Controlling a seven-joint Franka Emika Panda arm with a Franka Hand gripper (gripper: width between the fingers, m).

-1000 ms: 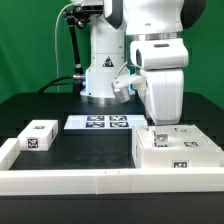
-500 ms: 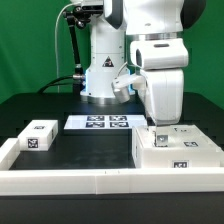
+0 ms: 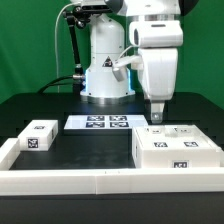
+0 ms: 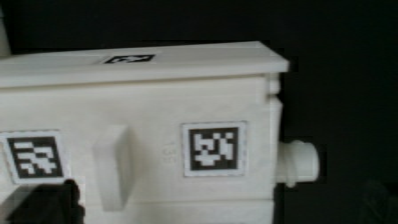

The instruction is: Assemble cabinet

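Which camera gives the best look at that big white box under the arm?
The wrist view: the cabinet fills the picture, with its tags and a round knob on its side plain to see. The exterior view shows the cabinet small, at the exterior view's right, below the gripper.

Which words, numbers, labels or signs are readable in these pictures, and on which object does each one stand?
No readable words or numbers anywhere.
cabinet: black-and-white square tags, patterns only, no text.
marker board: the same kind of tags, no text.
small white block: one tag, no text.
robot base: a small label, too small to read.
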